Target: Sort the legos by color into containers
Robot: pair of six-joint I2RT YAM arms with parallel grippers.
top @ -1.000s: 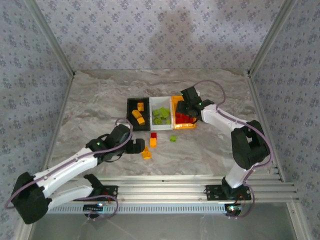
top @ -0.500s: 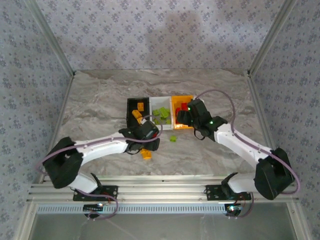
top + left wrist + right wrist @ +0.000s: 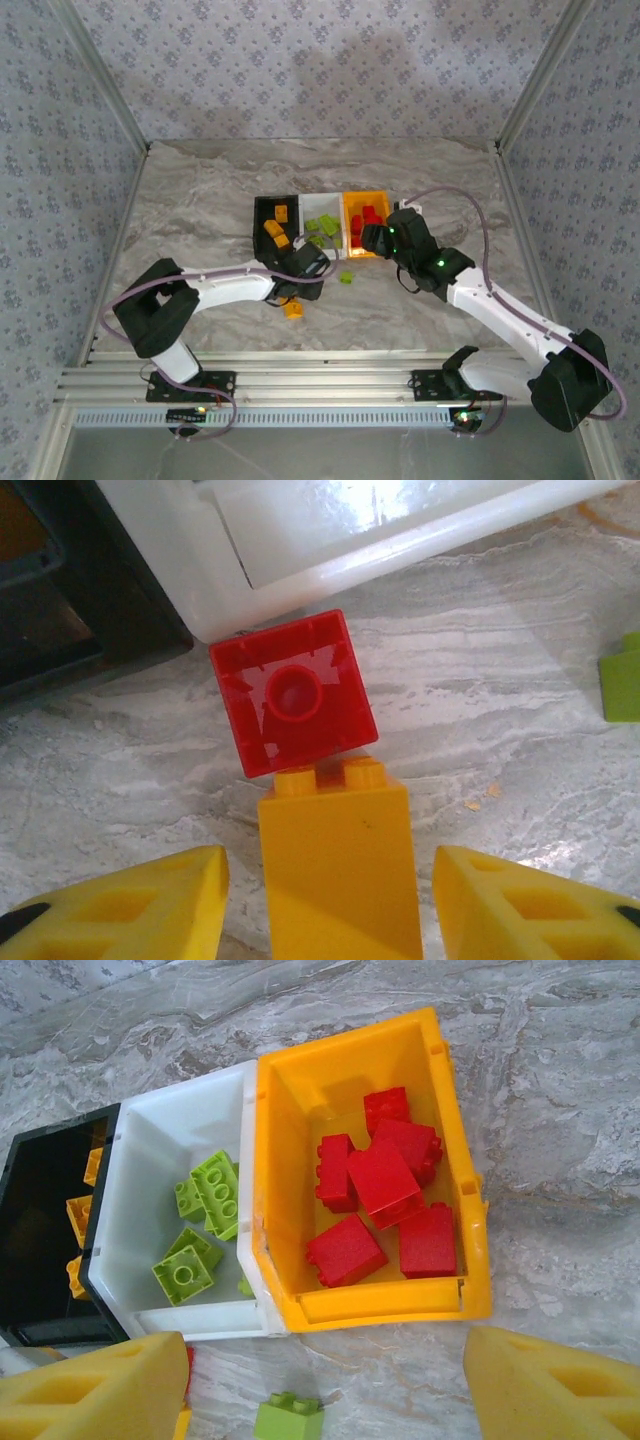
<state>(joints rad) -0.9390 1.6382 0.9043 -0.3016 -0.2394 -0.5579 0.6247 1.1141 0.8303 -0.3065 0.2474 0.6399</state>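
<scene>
An orange-yellow lego (image 3: 335, 865) lies on the table between the fingers of my left gripper (image 3: 328, 875), with a gap on each side, so the jaws are open around it. A red lego (image 3: 293, 693) lies hollow side up just beyond it, by the white container (image 3: 330, 555). My right gripper (image 3: 325, 1360) hangs open and empty over the table in front of the orange-yellow container (image 3: 380, 1303), which holds several red legos (image 3: 380, 1185). A lime green lego (image 3: 288, 1418) lies below it. The white container (image 3: 180, 1323) holds green legos (image 3: 205, 1200).
The black container (image 3: 275, 225) at the left of the row holds orange-yellow legos (image 3: 80, 1210). Another orange-yellow lego (image 3: 293, 310) lies nearer the arm bases. My left gripper (image 3: 305, 270) and right gripper (image 3: 372, 240) stand close together in front of the containers.
My left arm has reached forward to the legos in front of the containers and its jaws have narrowed. My right gripper has drawn back from over the orange-yellow container.
</scene>
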